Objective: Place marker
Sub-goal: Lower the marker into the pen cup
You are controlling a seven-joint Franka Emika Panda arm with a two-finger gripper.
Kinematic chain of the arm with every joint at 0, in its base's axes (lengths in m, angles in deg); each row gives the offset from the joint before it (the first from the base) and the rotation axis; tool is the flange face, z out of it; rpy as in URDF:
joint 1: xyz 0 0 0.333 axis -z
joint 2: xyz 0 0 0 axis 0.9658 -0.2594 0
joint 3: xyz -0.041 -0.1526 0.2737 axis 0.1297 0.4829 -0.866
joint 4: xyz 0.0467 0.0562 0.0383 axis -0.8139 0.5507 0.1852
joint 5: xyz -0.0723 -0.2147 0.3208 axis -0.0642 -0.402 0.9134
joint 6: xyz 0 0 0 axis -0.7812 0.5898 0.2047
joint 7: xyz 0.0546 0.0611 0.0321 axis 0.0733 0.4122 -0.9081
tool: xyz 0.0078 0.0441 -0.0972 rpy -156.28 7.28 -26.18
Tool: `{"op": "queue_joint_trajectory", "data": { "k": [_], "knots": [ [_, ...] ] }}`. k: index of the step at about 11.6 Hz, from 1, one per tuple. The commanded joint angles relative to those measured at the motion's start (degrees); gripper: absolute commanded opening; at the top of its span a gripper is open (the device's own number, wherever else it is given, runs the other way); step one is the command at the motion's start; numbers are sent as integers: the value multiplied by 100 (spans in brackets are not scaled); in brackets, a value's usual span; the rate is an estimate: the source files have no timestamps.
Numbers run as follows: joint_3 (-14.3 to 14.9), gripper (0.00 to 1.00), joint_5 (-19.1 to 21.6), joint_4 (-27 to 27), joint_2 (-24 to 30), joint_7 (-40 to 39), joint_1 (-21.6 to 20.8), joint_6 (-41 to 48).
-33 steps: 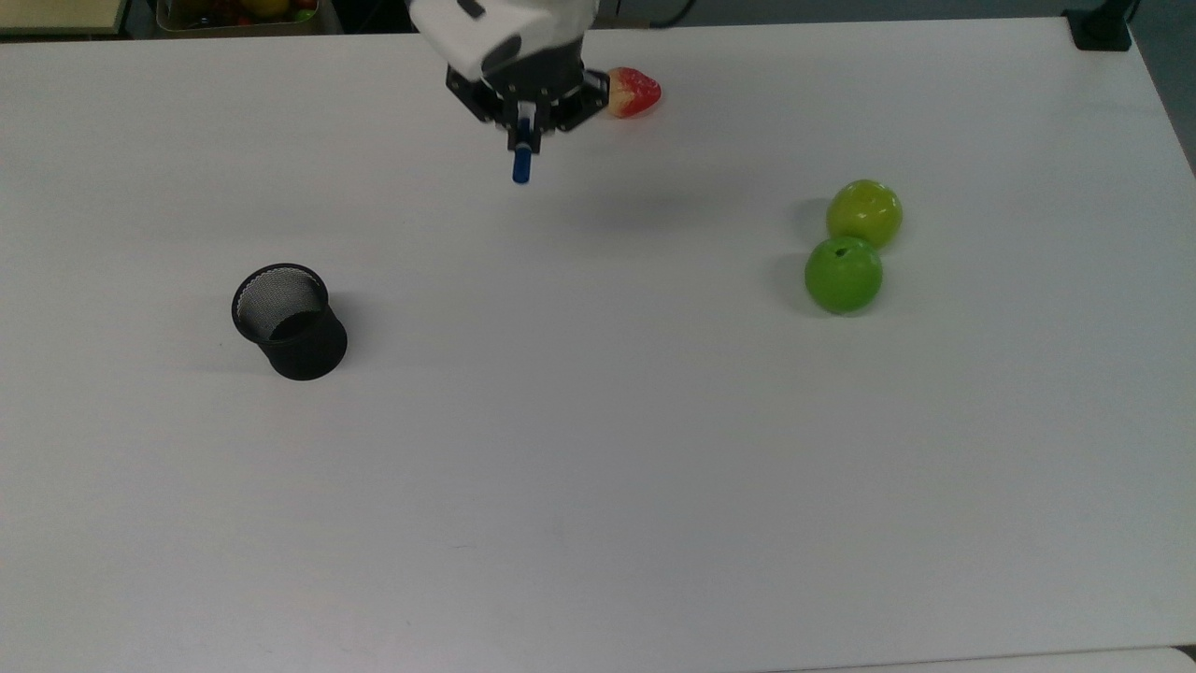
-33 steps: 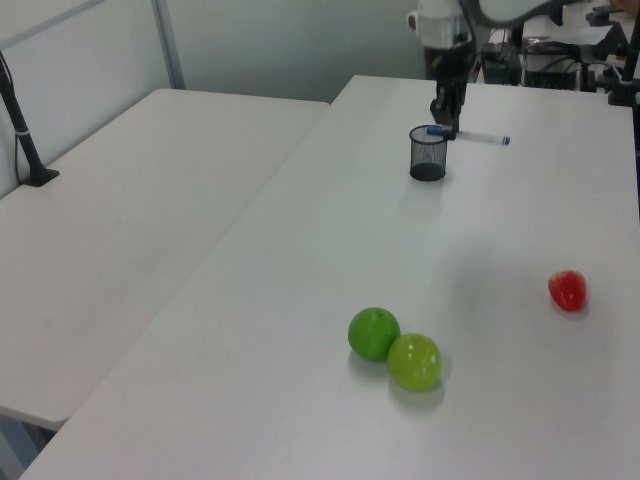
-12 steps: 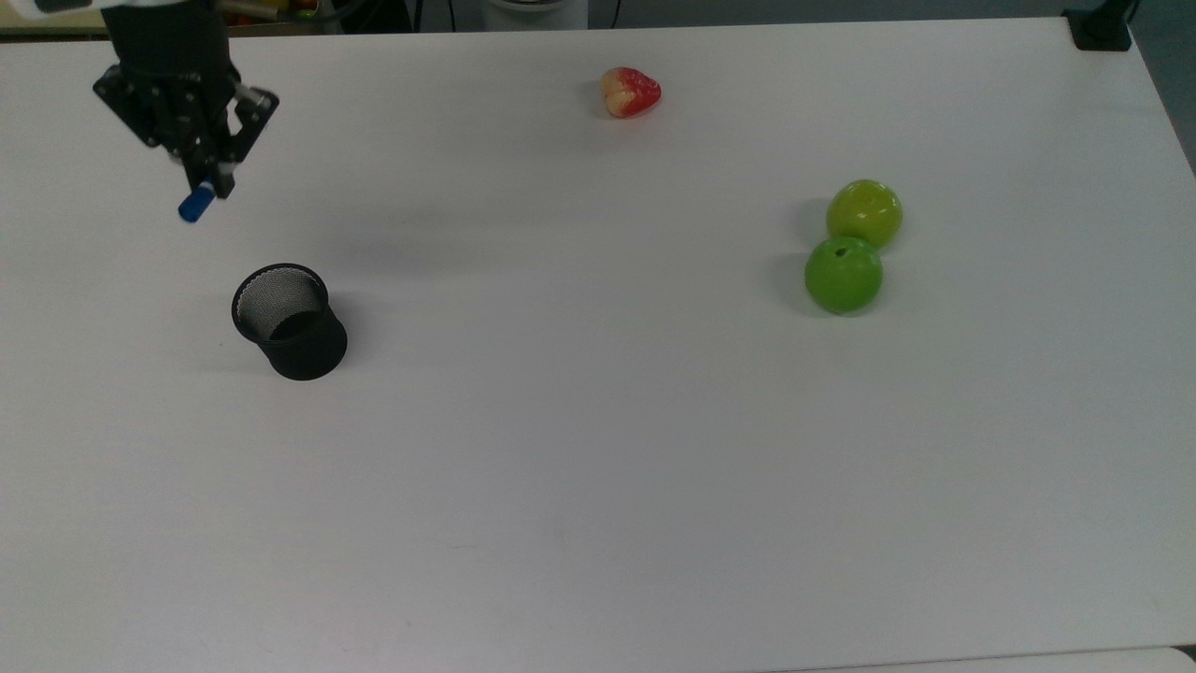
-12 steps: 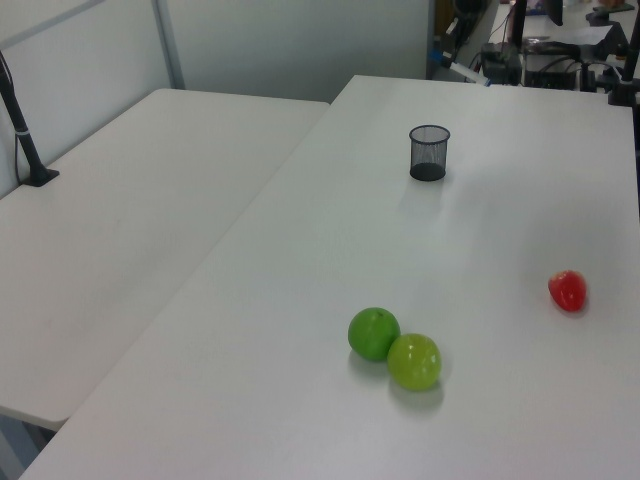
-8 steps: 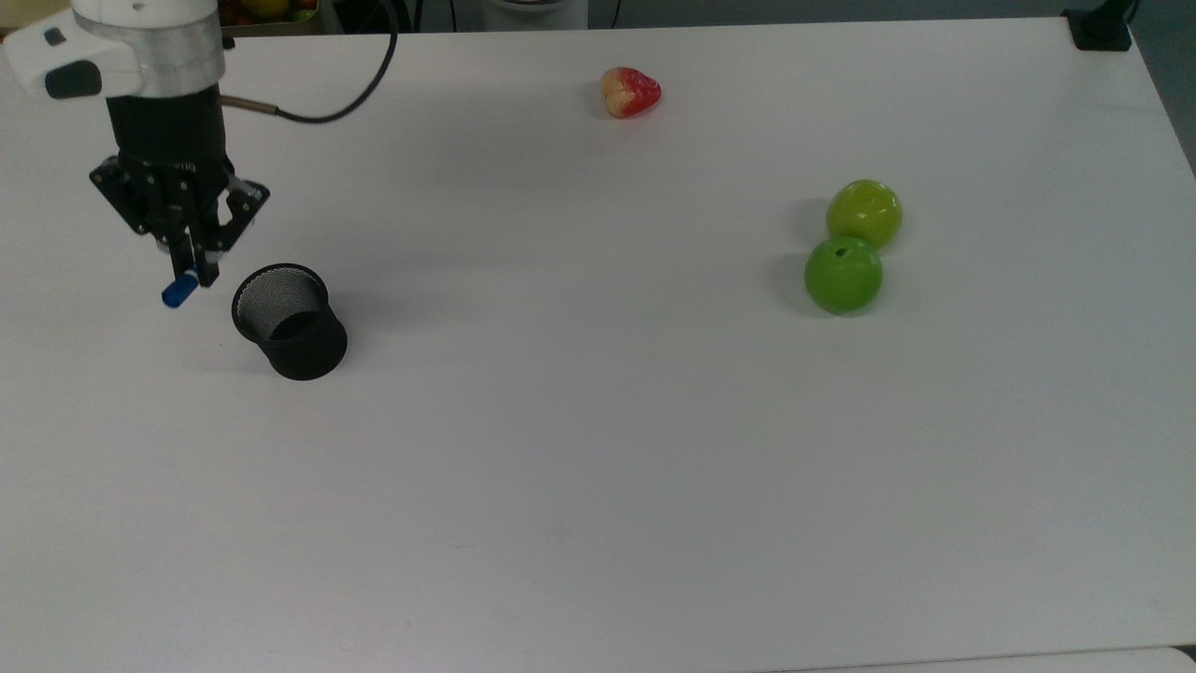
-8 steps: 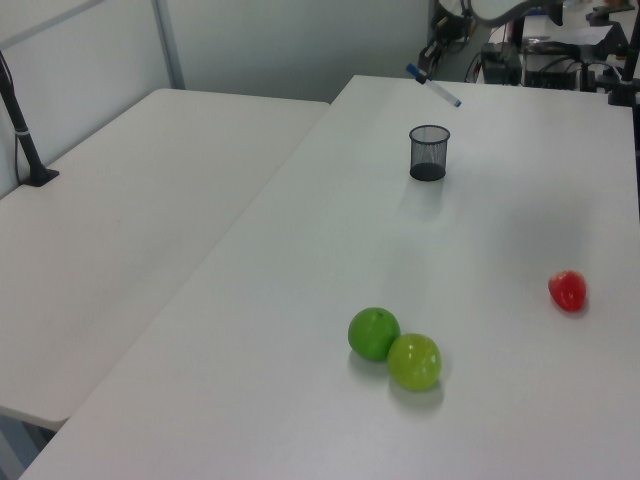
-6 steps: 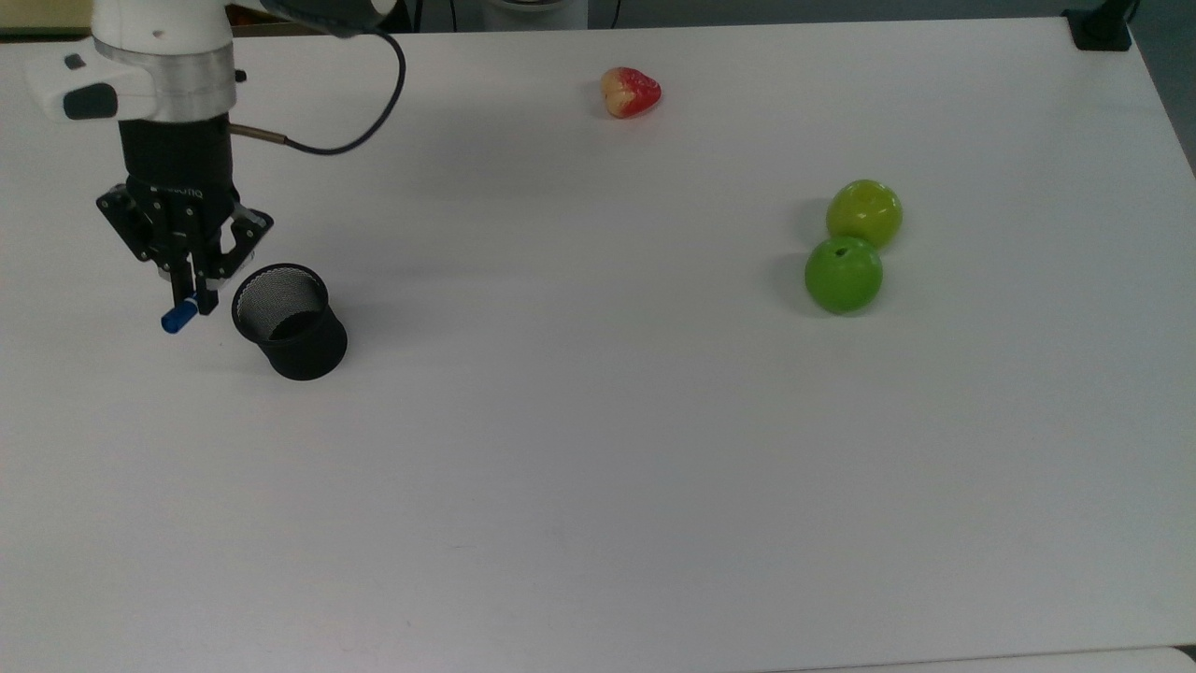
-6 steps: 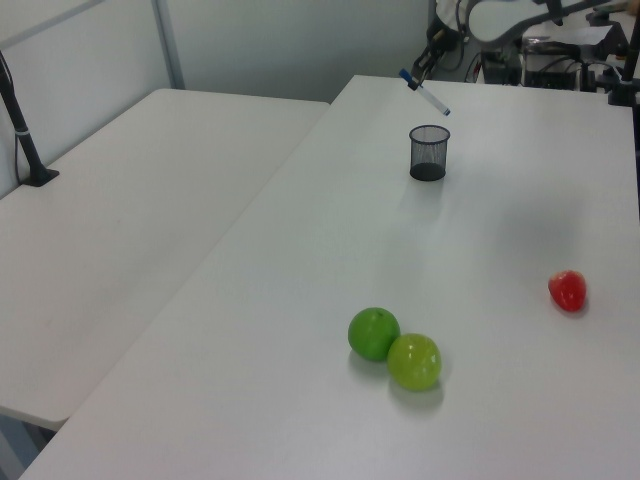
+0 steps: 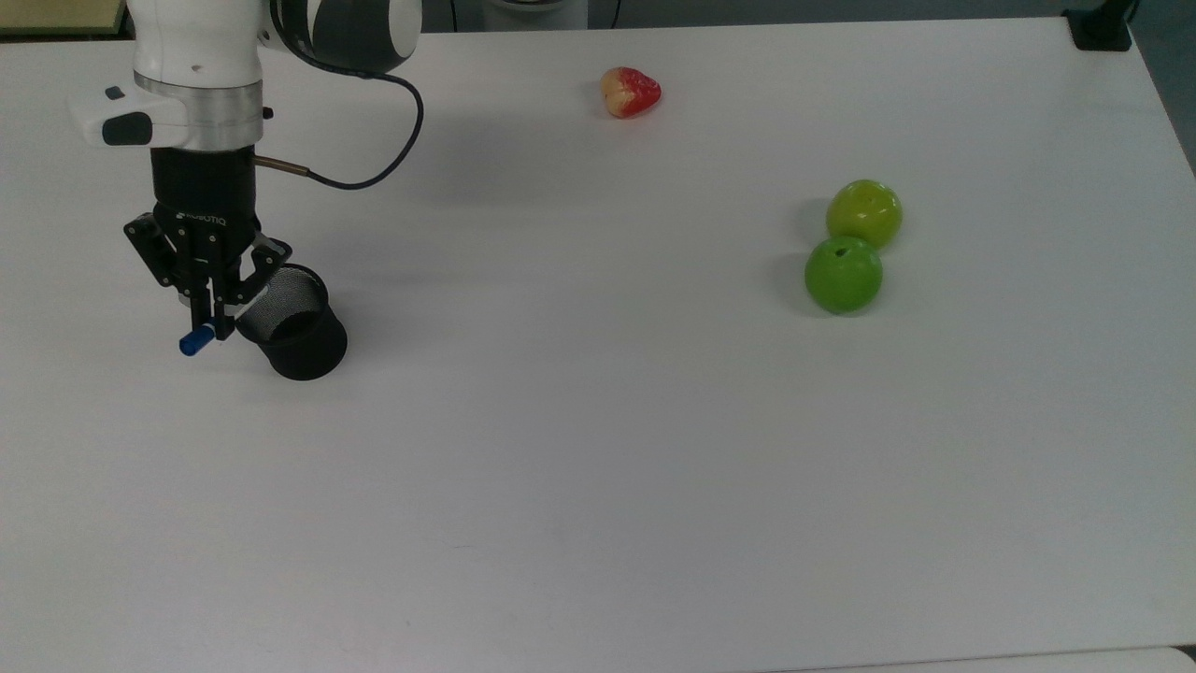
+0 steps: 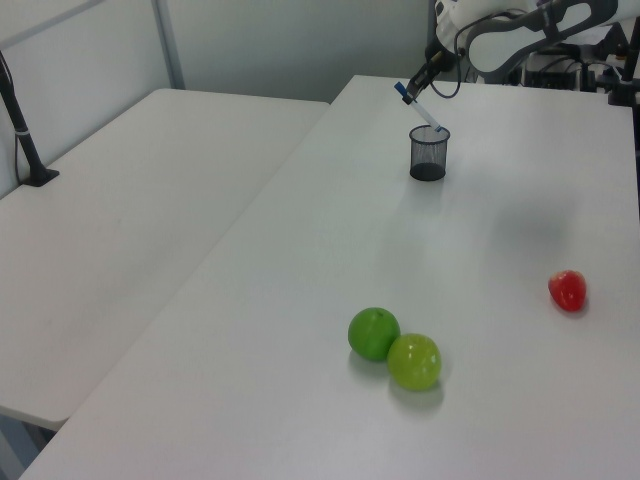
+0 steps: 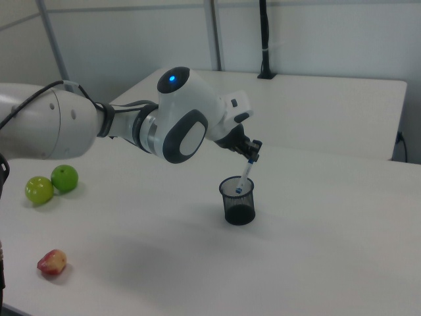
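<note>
My gripper (image 9: 217, 316) is shut on the marker (image 9: 194, 342), a slim white pen with a blue cap, and holds it tilted above the black mesh cup (image 9: 297, 329). The top view shows the blue cap sticking out past the cup's left side. In the right view the gripper (image 11: 252, 153) grips the marker (image 11: 245, 175) near its upper end, and the blue lower tip dips just inside the cup's (image 11: 239, 205) mouth. From the left view the marker (image 10: 419, 108) slants down toward the rim of the cup (image 10: 429, 154).
Two green apples (image 9: 864, 213) (image 9: 843, 274) sit together at the top view's right. A red strawberry-like fruit (image 9: 632, 92) lies near the far edge. A second white table (image 10: 130, 210) stands beside this one in the left view.
The gripper has carried the marker from the top view's upper middle to the cup, coming lower. The marker's lower end now reaches the cup's mouth.
</note>
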Motion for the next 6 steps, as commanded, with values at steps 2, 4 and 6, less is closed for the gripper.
{"op": "queue_joint_trajectory", "data": {
  "k": [2, 4, 6],
  "knots": [
    [0, 15, 97, 232, 26, 76, -94, -244],
    [0, 16, 97, 293, 8, 76, -94, -244],
    [-9, 17, 97, 329, 17, 76, -164, -244]
  ]
}}
